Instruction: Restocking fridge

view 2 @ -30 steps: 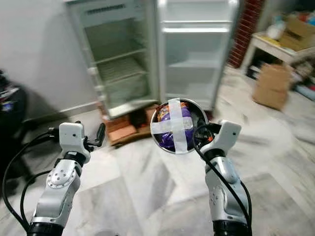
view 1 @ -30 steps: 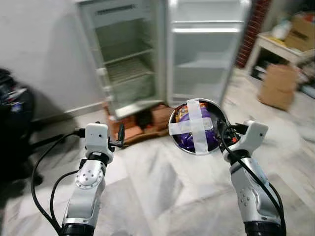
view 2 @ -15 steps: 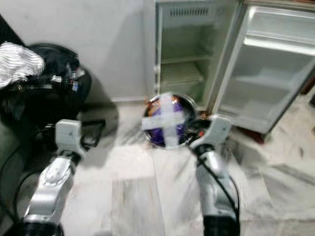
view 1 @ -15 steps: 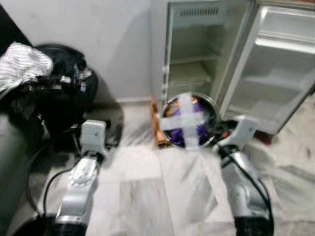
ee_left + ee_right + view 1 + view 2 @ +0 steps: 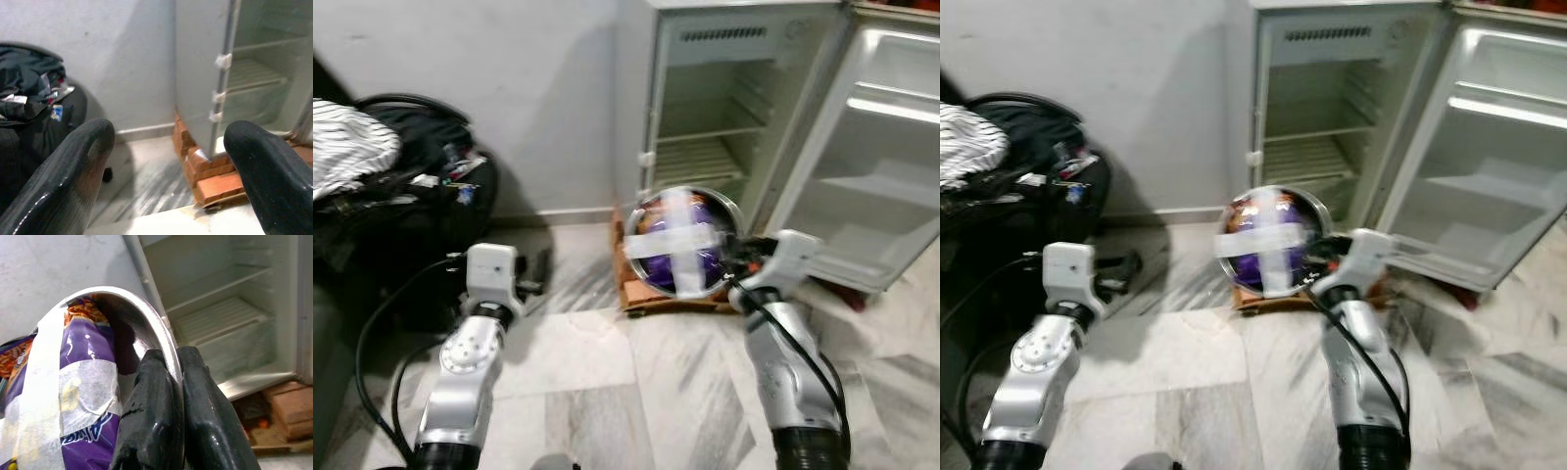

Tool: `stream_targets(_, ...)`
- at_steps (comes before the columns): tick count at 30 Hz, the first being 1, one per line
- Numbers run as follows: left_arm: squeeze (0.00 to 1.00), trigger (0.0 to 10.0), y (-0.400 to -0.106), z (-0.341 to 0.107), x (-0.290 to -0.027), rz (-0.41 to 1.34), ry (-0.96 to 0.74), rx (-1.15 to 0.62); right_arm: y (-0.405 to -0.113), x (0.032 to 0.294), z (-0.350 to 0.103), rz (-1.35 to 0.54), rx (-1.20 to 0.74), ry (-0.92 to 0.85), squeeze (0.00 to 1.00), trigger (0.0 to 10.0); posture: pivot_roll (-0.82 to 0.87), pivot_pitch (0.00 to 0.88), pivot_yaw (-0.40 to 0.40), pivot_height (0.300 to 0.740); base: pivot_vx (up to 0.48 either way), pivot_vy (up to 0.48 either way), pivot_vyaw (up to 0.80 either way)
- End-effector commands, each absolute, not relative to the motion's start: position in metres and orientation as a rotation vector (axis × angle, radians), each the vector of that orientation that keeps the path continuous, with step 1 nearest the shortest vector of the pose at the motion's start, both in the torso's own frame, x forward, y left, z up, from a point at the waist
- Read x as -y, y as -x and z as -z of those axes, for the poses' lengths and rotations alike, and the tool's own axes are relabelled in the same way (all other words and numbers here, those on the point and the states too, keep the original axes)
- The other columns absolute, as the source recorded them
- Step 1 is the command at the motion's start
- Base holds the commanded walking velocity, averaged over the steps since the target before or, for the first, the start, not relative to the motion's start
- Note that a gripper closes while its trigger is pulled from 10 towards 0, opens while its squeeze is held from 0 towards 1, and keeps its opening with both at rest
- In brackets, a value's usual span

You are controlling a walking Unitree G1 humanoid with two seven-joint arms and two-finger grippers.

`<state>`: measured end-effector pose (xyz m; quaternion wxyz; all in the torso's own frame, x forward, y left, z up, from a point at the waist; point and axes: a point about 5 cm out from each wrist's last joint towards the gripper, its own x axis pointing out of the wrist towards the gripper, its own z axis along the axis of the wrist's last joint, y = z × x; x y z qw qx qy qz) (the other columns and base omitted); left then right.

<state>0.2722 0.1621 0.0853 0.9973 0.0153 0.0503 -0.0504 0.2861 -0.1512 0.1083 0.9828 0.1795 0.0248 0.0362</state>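
The right gripper [image 5: 171,396] pinches the rim of a steel bowl [image 5: 683,241] before the open fridge [image 5: 744,117]; its wrist view reveals the purple packet [image 5: 83,396] taped inside. The left gripper [image 5: 171,171], fingers spread and empty, faces the fridge's brick base [image 5: 210,181]

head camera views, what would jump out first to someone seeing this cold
The steel bowl held up in the middle of the view, a purple snack packet taped inside it with a white cross; the right gripper pinches its rim. Behind it stands the open fridge, shelves bare, raised on bricks. The left gripper is held out with fingers apart, holding nothing, near a dark chair heaped with clothes by the wall.
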Motion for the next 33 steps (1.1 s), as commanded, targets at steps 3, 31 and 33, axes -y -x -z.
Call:
stream_targets(3,0.00,10.0,-0.2747,-0.0910,-0.1514,0.133,-0.017,-0.082,-0.2872,0.1639,-0.1147,-0.034,-0.014,-0.338,0.00,10.0,0.01,0.003,-0.019,0.740,0.480,0.000,0.00)
stream_targets(31,0.00,10.0,-0.2736,-0.0891,-0.1518,0.116,-0.012,-0.095,-0.2880,0.1628,-0.1104,-0.047,-0.020,-0.294,0.00,10.0,0.01,0.013,-0.018,0.740,0.480,0.000,0.00)
stream_targets(33,0.00,10.0,-0.2737,-0.0891,-0.1513,0.117,-0.013,-0.096,-0.2884,0.1628,-0.1108,-0.047,-0.018,-0.293,0.00,10.0,0.01,0.013,-0.017,0.740,0.480,0.000,0.00)
